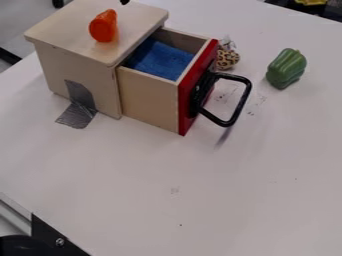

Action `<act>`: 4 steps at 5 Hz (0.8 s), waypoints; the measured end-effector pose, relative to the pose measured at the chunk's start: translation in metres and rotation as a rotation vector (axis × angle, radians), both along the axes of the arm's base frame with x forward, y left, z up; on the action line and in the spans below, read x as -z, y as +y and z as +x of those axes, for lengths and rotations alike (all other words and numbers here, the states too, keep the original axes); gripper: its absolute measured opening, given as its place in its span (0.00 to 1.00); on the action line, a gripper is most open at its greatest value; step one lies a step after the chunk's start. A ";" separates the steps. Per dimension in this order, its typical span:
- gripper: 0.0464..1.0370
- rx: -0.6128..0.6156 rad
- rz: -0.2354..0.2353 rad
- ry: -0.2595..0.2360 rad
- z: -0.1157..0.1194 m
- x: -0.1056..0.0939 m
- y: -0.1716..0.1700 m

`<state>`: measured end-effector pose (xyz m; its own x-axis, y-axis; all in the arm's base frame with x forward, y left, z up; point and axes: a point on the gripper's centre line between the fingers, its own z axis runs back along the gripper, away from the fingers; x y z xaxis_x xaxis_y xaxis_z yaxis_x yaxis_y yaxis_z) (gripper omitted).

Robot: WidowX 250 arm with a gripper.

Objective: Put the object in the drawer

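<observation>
So my gripper [125, 2] is just a small black tip poking in at the top edge, upper left of the frame, over the far side of the wooden box [50, 34]. Honestly can't tell if it's apart, together or clamped on something.

The orange object [102, 27] is sitting on top of the box, upper left. The task only says "object", so I can't swear it's that one. The drawer [148, 100] is pulled open toward the right, upper middle of the frame, with a blue lining [160, 59] in it. It's got a red front [189, 97] and a chunky black handle [242, 101] sticking out to the right.

Just beyond the drawer front there's a spotted thing [228, 57], partly tucked behind the red. Green pepper [287, 69] is over at the upper right, well apart from the box, on the white table [167, 200].

Also, grey tape [81, 107] runs from the box's side down onto the table, left of center, and a black bracket [48, 234] with a screw sits at the lower left.
</observation>
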<state>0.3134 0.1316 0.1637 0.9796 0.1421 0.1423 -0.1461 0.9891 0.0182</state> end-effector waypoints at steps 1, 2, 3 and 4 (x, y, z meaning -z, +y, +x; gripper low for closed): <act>0.96 -0.002 -0.015 0.030 -0.001 0.011 -0.001; 0.96 0.031 -0.013 -0.002 0.014 0.006 -0.014; 0.96 0.043 0.038 -0.010 0.049 -0.008 -0.032; 0.96 0.068 0.057 -0.015 0.084 -0.011 -0.042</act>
<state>0.3972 0.0899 0.1746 0.9844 0.0669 0.1630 -0.0796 0.9942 0.0729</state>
